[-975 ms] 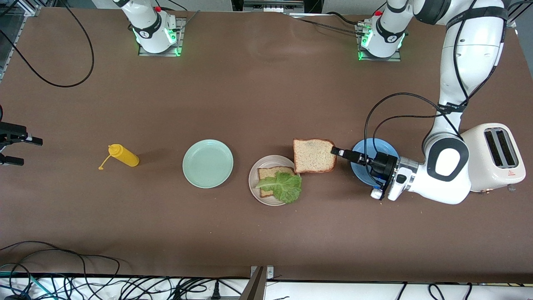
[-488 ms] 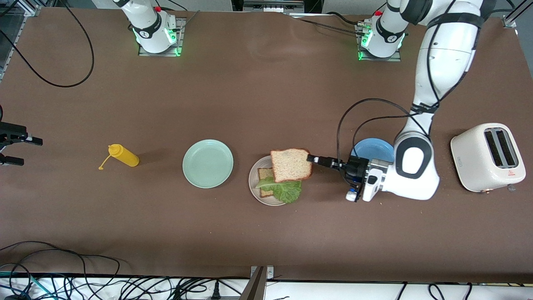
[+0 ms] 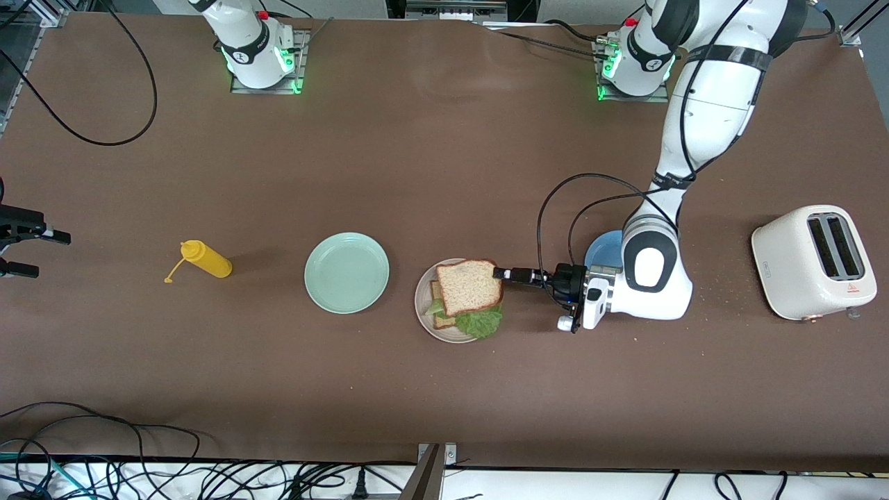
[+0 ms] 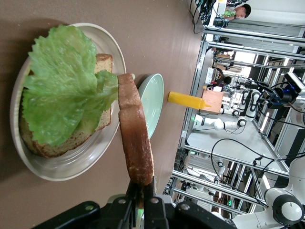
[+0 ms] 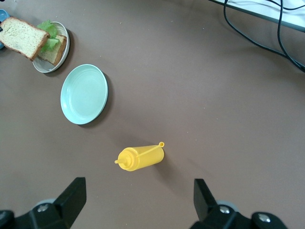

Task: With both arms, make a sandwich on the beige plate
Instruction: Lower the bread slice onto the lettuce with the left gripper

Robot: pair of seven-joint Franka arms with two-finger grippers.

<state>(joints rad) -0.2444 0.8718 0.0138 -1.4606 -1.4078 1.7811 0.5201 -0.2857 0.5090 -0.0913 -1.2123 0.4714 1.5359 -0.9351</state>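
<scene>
Hovering bread slice [image 3: 469, 287], flat, over lettuce [image 3: 483, 321]

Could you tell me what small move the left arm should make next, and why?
Probably lower the top bread slice onto the lettuce, then release: the left gripper, shut on its edge, holds it above the beige plate.

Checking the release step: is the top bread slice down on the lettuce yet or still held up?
Still held up. The left gripper is shut on the top slice's edge, and it hangs clear above the lettuce on the beige plate.
</scene>
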